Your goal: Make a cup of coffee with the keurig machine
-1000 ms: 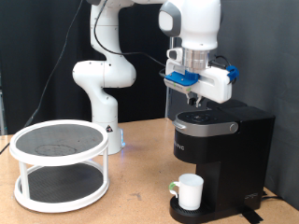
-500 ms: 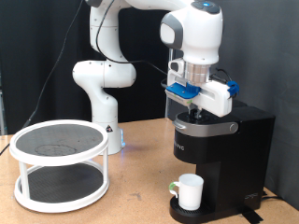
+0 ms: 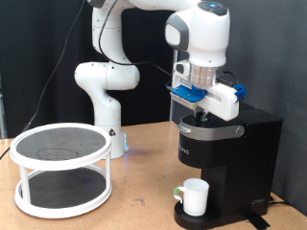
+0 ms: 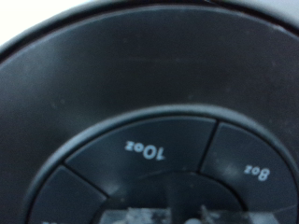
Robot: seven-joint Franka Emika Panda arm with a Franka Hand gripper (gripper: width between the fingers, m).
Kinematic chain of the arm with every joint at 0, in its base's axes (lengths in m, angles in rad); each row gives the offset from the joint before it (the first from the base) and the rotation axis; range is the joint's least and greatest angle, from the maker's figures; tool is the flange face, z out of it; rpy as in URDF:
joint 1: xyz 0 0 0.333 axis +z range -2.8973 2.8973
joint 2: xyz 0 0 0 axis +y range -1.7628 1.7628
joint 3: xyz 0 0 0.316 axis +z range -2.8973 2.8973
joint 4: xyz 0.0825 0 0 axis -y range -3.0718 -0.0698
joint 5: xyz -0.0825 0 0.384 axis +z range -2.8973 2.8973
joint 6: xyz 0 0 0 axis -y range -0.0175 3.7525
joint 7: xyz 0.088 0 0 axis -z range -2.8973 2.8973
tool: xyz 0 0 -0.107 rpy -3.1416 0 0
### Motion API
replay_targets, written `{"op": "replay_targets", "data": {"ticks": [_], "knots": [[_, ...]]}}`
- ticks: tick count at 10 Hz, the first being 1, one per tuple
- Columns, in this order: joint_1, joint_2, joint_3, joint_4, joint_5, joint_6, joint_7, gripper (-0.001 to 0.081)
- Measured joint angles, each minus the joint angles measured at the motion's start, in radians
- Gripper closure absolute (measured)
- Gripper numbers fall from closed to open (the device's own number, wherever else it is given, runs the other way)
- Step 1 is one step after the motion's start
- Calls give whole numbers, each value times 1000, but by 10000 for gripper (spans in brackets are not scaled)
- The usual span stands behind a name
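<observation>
The black keurig machine (image 3: 225, 153) stands at the exterior view's right with its lid down. A white cup (image 3: 196, 196) sits on its round drip base under the spout. My gripper (image 3: 202, 114) points straight down and its fingertips rest on the machine's top. The wrist view is filled by the lid's button panel (image 4: 154, 154), where "10oz" and "8oz" labels show very close up; only blurred finger ends (image 4: 140, 217) appear at the frame's edge.
A white two-tier round rack (image 3: 61, 168) with dark shelves stands at the exterior view's left on the wooden table (image 3: 144, 192). The robot's white base (image 3: 101, 91) rises behind it.
From one second ago the gripper dropped down onto the machine's top. Over the last half second nothing has visibly moved.
</observation>
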Motion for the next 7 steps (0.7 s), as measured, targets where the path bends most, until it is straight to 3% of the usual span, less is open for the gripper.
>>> {"op": "replay_targets", "data": {"ticks": [7], "knots": [[1, 87, 0, 106, 1, -134, 31, 806]]}}
